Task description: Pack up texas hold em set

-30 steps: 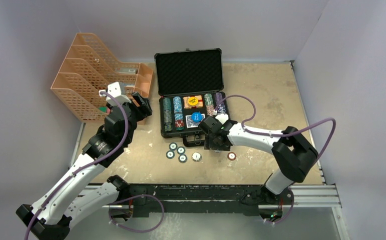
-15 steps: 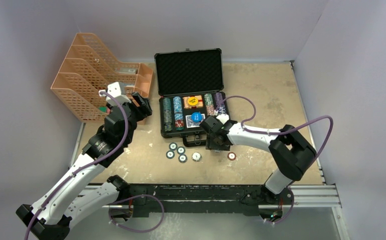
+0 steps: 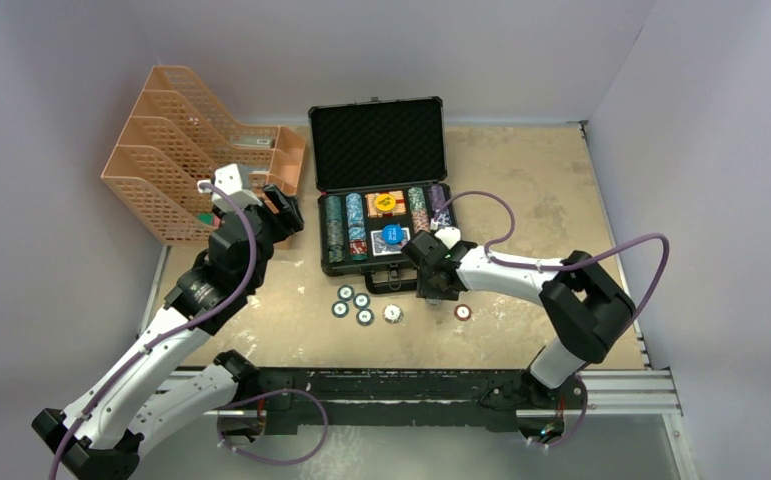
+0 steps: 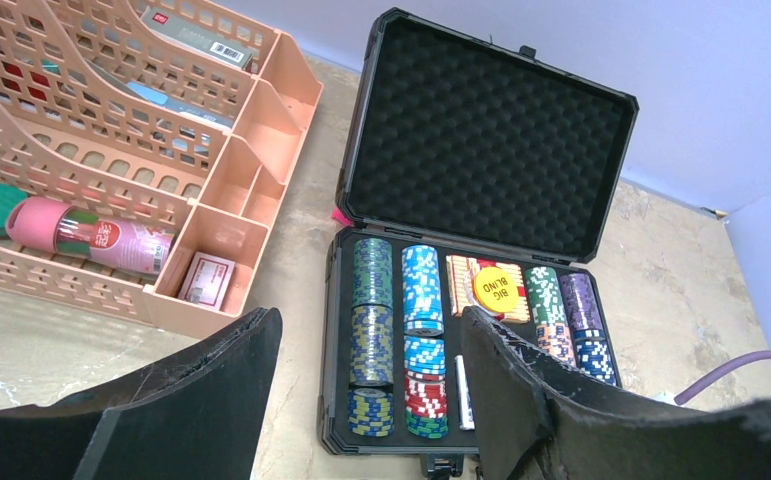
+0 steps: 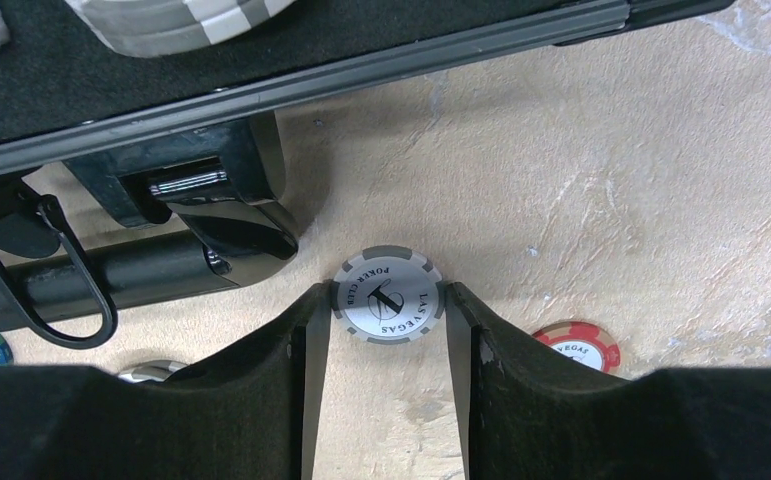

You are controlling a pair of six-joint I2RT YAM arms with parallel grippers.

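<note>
A grey-and-white chip (image 5: 388,296) lies flat on the tabletop (image 5: 611,180), its rim met on either side by the two black fingers (image 5: 306,350). A red chip (image 5: 576,346) rests near its right, apart from it. Above-left, the black case (image 5: 261,60) shows its latch (image 5: 191,185) and handle (image 5: 111,275).

We were looking at a robotics lab's test cell, not a home or a card room. Two robot arms, the left arm (image 3: 151,345) and the right arm (image 3: 506,272), stood bolted to an aluminium rail (image 3: 631,392) at the near edge of a worn tan tabletop (image 3: 531,190), with purple cables (image 3: 633,241) looping loose along them. Plain pale walls (image 3: 521,50) boxed the table in on three sides, and on it an orange mesh file organiser (image 3: 161,160) sat beside an open black poker case (image 3: 376,140), an odd pairing for any lived-in room.
</note>
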